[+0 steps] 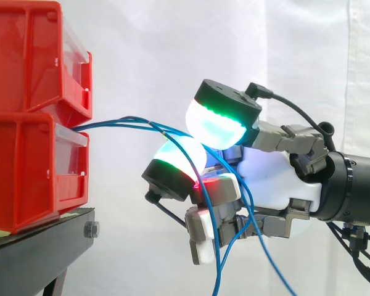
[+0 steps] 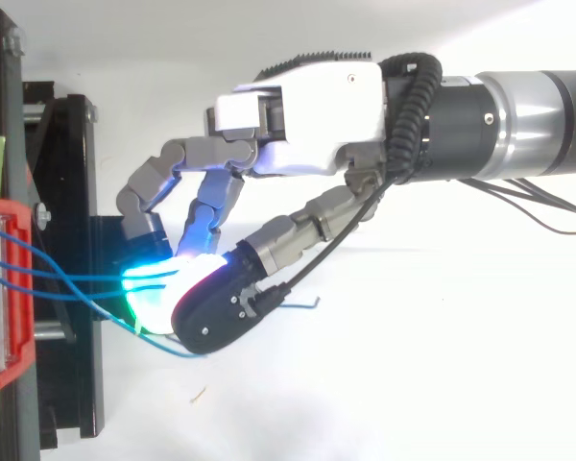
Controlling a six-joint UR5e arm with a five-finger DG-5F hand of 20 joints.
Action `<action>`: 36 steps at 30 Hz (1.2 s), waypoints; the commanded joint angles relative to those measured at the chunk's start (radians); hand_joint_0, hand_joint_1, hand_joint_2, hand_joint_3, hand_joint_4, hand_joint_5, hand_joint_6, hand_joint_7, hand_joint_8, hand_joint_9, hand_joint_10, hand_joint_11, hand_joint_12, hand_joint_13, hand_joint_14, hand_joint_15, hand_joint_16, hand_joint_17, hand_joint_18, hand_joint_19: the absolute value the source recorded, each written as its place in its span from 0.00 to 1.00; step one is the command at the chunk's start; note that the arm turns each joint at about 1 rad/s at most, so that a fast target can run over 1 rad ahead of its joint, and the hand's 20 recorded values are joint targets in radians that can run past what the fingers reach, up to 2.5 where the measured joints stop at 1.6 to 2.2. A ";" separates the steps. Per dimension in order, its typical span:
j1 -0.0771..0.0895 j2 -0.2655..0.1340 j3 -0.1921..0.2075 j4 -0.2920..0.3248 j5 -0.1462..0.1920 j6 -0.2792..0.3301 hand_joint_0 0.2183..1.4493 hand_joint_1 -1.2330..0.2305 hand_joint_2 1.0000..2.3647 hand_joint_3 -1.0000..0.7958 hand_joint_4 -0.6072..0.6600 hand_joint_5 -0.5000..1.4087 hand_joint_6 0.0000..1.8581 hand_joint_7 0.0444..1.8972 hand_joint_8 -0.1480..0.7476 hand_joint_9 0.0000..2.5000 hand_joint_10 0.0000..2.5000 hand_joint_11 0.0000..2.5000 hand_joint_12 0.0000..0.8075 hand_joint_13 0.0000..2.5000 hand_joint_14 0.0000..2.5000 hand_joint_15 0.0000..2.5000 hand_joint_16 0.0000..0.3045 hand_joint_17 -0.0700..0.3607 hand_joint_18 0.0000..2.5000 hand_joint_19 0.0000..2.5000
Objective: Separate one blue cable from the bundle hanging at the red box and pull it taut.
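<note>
Blue cable [image 1: 111, 121] first: it left the front of the lower red box [image 1: 24, 172], ran almost level across the gap and slipped between two glowing pads [image 1: 217, 126] of the robot hand [image 1: 268, 179], whose fingers were curled in a pinch on it. Tricky bit, though: more than one blue strand reached that pinch from the box, and beyond the pads the loose strands [image 1: 220, 265] drooped over the lower fingers, so I could not tell whether just one was caught. The run back to the box bowed a little, not yet tight. Done well, I judged, the pull wanted to go straight away from the box, slow and steady, pinch kept firm, eyes on one strand straightening while its neighbours sagged. A strand snagging on the lower fingers looked the main risk.
</note>
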State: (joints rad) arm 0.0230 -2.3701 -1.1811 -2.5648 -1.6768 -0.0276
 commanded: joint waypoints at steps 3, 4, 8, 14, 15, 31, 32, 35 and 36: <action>-0.002 0.000 0.000 -0.002 0.000 0.000 0.40 0.27 0.00 0.29 0.68 0.14 0.47 0.58 0.57 0.36 0.01 0.43 0.55 0.37 0.01 0.24 0.18 0.45 0.36 0.18; 0.000 -0.001 0.000 -0.002 0.000 0.000 0.38 0.28 0.00 0.29 0.68 0.14 0.47 0.58 0.57 0.36 0.01 0.43 0.55 0.37 0.01 0.24 0.18 0.45 0.35 0.18; 0.000 0.000 -0.002 -0.003 0.000 0.000 0.30 0.46 0.00 0.28 0.66 0.15 0.46 0.57 0.56 0.40 0.01 0.41 0.56 0.39 0.01 0.24 0.18 0.44 0.36 0.20; 0.000 0.000 -0.008 0.003 0.003 0.000 0.34 0.57 0.00 0.31 0.63 0.17 0.43 0.57 0.57 0.43 0.01 0.39 0.56 0.41 0.01 0.24 0.17 0.44 0.37 0.20; 0.000 0.000 -0.006 0.003 0.005 0.000 0.35 0.56 0.01 0.34 0.62 0.17 0.43 0.58 0.57 0.44 0.01 0.39 0.56 0.41 0.01 0.24 0.17 0.44 0.37 0.20; 0.002 0.000 -0.006 0.003 0.011 -0.008 0.39 0.31 0.02 0.44 0.68 0.15 0.46 0.55 0.57 0.39 0.01 0.43 0.56 0.39 0.01 0.25 0.18 0.45 0.36 0.19; 0.002 0.000 -0.008 0.003 0.011 -0.009 0.40 0.31 0.01 0.43 0.68 0.14 0.46 0.55 0.57 0.39 0.01 0.43 0.56 0.39 0.01 0.25 0.18 0.45 0.36 0.19; 0.003 0.000 -0.008 0.003 0.011 -0.015 0.42 0.28 0.01 0.37 0.68 0.14 0.47 0.54 0.57 0.38 0.01 0.43 0.56 0.39 0.01 0.24 0.18 0.45 0.36 0.19; 0.002 0.000 -0.006 0.003 0.011 -0.015 0.43 0.28 0.01 0.36 0.68 0.14 0.47 0.54 0.57 0.38 0.01 0.43 0.56 0.39 0.01 0.24 0.18 0.44 0.36 0.19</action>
State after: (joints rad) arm 0.0249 -2.3700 -1.1879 -2.5618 -1.6661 -0.0386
